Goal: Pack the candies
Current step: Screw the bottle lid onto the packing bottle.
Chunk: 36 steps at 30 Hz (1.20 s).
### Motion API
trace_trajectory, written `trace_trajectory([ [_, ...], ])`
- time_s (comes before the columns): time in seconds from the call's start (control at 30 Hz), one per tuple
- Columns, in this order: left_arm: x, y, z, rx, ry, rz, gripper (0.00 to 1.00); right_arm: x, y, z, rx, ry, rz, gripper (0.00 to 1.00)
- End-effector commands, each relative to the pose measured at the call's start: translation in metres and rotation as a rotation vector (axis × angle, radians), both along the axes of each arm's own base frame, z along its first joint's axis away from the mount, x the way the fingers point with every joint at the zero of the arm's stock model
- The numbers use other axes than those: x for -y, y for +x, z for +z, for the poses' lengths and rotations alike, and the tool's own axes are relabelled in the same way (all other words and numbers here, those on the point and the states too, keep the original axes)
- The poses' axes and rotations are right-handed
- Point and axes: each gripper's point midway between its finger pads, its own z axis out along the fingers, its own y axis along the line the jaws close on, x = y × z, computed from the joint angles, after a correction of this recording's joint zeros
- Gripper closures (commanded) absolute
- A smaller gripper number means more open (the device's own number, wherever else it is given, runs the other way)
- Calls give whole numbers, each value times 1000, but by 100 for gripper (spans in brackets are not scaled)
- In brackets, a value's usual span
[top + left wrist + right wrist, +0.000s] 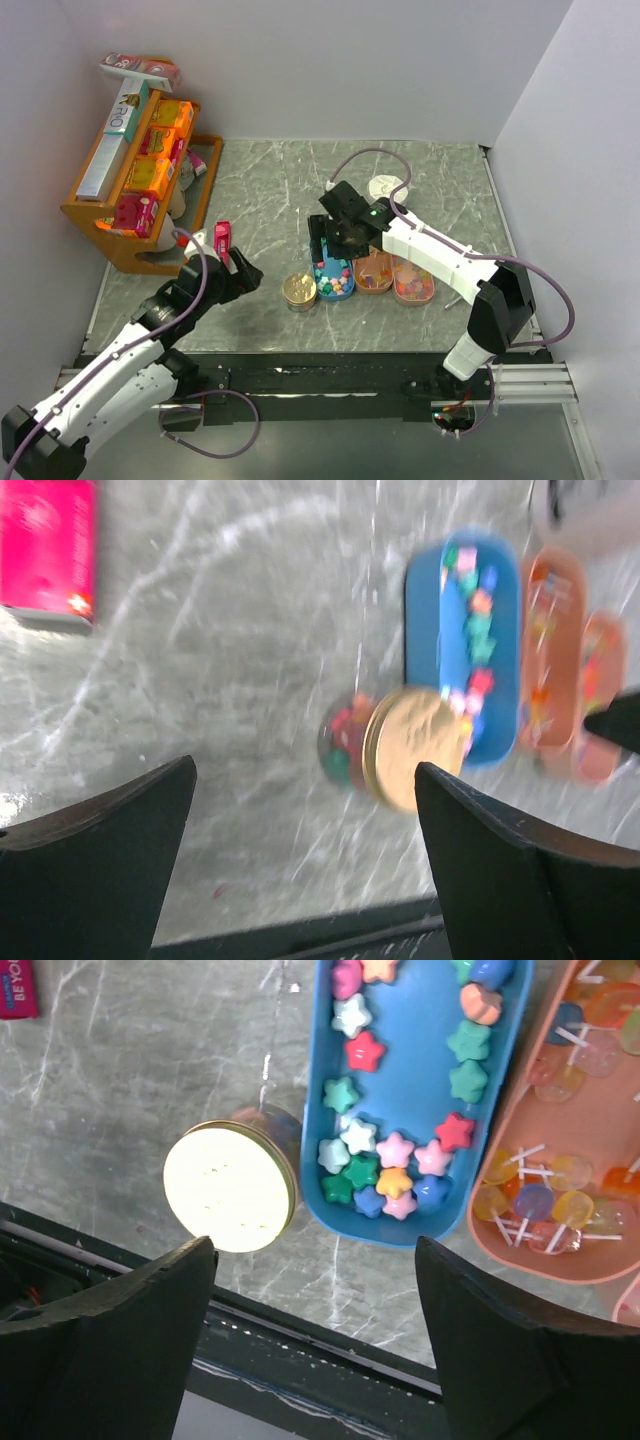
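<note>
The candies [400,1150], star-shaped and in mixed colours, lie in a blue tray [420,1235], which also shows as the blue tray [333,282]. More candies [340,745] show through a small clear jar with a gold lid [415,745], standing just left of the blue tray [430,600]. From above, the jar's lid [230,1187] is on it. My right gripper [315,1300] hangs open above the tray's near end and holds nothing. My left gripper [305,820] is open and empty, left of the jar [298,290] and apart from it. In the top view, the left gripper [243,274] and right gripper [328,248] flank the jar.
Two orange trays [373,275] [411,283] of lollipops [545,1205] sit right of the blue tray. A flat pink packet [222,237] lies beside my left arm. A wooden rack [95,218] with orange boxes [150,175] stands at the far left. A white round lid [384,186] lies at the back.
</note>
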Motion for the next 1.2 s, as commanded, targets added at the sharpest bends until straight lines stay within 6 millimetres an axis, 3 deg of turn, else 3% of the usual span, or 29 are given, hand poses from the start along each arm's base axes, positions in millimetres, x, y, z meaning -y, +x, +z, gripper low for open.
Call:
trace_trajectory([
  [0.0, -26, 23, 32, 121, -87, 260, 3, 7, 2, 20, 22, 18, 7, 10],
  [0.07, -33, 24, 39, 149, -95, 293, 4, 6, 3, 21, 17, 21, 6, 10],
  [0.2, -18, 23, 51, 188, -46, 146, 4, 6, 6, 23, 17, 19, 2, 9],
  [0.33, 16, 15, 34, 157, -50, -73, 4, 2, 5, 26, -6, 47, 17, 9],
  [0.47, 38, 1, 7, 152, -116, -179, 4, -1, 4, 30, -32, 62, 31, 12],
  [0.5, 43, -1, 10, 177, -136, -196, 4, -2, 4, 30, -35, 65, 33, 12],
  [0.73, 69, -15, -6, 249, -78, -311, 4, 1, 1, 27, -65, 69, 36, 13],
  [0.87, 83, -25, -39, 246, 59, -339, 3, 1, -1, 20, -83, 60, 46, 14],
  [0.93, 75, -24, -55, 257, 124, -300, 4, 1, -1, 19, -91, 60, 49, 14],
  [0.97, 84, -27, -54, 284, 109, -314, 4, 1, 0, 18, -91, 58, 50, 14],
  [1.17, 88, -18, -48, 350, 150, -284, 4, 1, -2, 16, -112, 56, 65, 14],
])
